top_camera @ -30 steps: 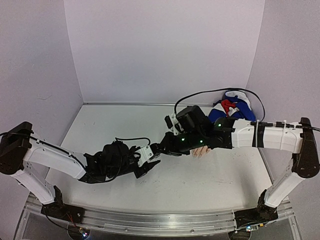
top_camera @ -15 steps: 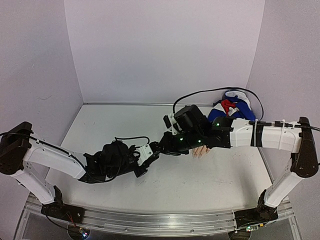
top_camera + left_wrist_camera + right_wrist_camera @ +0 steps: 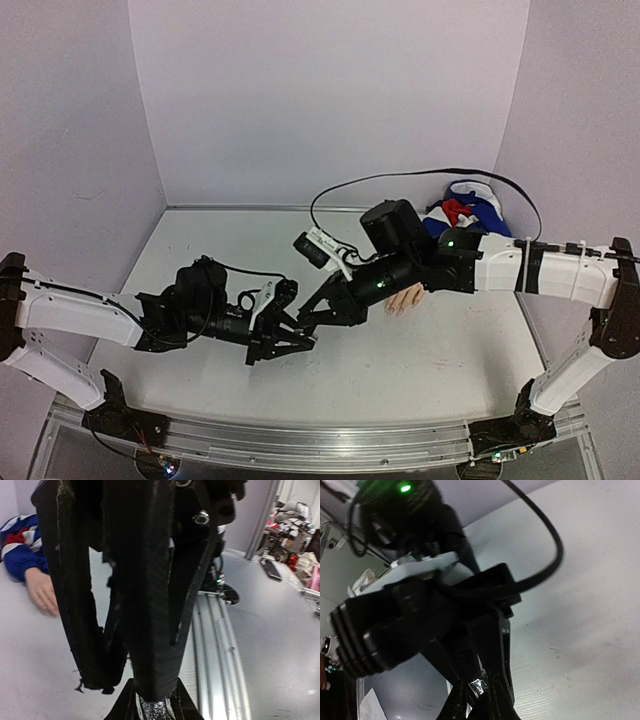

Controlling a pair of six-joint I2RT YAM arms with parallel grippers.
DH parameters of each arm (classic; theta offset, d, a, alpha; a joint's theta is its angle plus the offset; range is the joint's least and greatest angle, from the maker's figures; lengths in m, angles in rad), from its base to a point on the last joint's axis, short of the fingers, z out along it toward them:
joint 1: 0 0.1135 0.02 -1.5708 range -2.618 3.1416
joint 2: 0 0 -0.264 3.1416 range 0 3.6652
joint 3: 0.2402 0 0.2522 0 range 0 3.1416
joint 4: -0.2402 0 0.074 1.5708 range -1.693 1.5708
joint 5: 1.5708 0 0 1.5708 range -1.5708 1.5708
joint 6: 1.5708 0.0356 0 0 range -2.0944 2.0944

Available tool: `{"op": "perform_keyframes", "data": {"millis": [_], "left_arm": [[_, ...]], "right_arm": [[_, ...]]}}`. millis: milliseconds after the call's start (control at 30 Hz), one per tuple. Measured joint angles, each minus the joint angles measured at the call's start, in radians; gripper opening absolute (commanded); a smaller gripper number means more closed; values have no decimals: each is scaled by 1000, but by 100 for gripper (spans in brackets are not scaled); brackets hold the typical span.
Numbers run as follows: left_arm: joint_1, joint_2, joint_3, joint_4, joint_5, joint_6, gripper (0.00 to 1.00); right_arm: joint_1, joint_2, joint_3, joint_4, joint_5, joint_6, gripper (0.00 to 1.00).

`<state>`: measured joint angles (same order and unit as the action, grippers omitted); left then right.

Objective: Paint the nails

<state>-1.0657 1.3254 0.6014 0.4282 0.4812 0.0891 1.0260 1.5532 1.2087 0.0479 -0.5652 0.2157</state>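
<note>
The only container is a small bottle (image 3: 479,686). Just a silver, glittery patch of it shows, wedged between the tips of the left claw, which is closed on it. The right claw meets the left one tip to tip over the near middle of the desk (image 3: 430,375). Its fingers are pressed together with their ends right at the bottle, though whether they pinch its cap is hidden. The mannequin hand (image 3: 405,298) lies flat on the desk at about 3 o'clock from the two claws, near them but apart, partly under the right arm. Its nails (image 3: 398,310) are at the fingertips, which point to 6 o'clock, and are too small to make out. The sleeve (image 3: 462,212) trails off at 1 o'clock from the hand.
</note>
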Motion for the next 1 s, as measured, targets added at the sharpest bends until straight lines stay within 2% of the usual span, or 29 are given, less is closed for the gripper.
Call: {"op": "perform_keyframes", "data": {"millis": [67, 133, 200, 267, 367, 467, 600, 733, 867, 933, 1000], "left_arm": [[14, -17, 7, 2, 108, -49, 0], [19, -41, 7, -3, 137, -77, 0], [19, -60, 7, -10, 112, -91, 0], [19, -72, 6, -9, 40, -95, 0], [14, -96, 6, -1, -148, -97, 0], [9, -114, 6, 2, -360, -94, 0], [9, -106, 12, -12, -591, -87, 0], [6, -70, 58, -48, -735, -87, 0], [1, -57, 88, -71, -803, -90, 0], [-3, -56, 95, -82, -824, -92, 0], [-5, -56, 98, -91, -835, -93, 0]], "right_arm": [[3, -12, 4, 18, -63, -49, 0], [5, -14, 8, 40, -83, -68, 1], [8, -23, 10, 58, -45, -59, 21], [13, -35, 12, 70, 48, -20, 52], [16, -54, 11, 75, 257, 89, 69], [11, -79, 3, 79, 396, 201, 78], [10, -88, 2, 93, 524, 344, 79], [38, -8, 68, 96, 637, 446, 74], [72, 90, 153, 103, 716, 488, 60], [86, 137, 204, 97, 750, 493, 48], [95, 173, 251, 98, 781, 500, 43]]}}
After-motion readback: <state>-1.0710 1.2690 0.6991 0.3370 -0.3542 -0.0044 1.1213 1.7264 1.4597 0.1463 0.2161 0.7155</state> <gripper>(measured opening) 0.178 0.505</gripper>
